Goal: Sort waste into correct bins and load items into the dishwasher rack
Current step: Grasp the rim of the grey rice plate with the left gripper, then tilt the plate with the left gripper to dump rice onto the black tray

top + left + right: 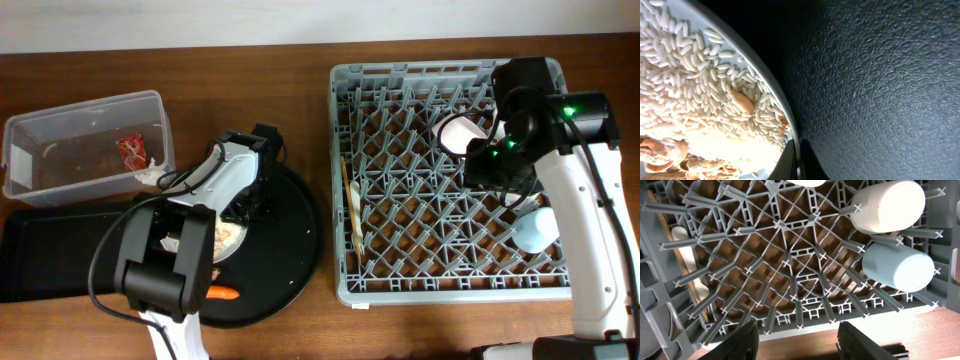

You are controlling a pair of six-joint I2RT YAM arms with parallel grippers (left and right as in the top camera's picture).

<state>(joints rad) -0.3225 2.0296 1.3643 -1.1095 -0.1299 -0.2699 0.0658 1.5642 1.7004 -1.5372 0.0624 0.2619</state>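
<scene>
- Currently L gripper [799, 162]: jaws all but together, pinching rim of pale grey plate [758, 75].
- Plate sits on round black tray [880, 90], under L arm; holds beige food scraps [690, 75], rice-like grains + tan bits.
- Carrot [222, 294] on same tray, near its front edge, beside L arm.
- R gripper [802, 340]: jaws apart, nothing btw them, hovering over dishwasher rack [430, 290].
- In rack: white cup [887, 205] on its side, light blue cup [897, 267] just beside it; chopsticks [347, 195] + white spoon [358, 225] along the rack's left side.
- Clear tub [60, 125] far left w/ red wrapper [132, 150] + white scrap [152, 176] inside; flat black tray [40, 250] just in front of tub.
</scene>
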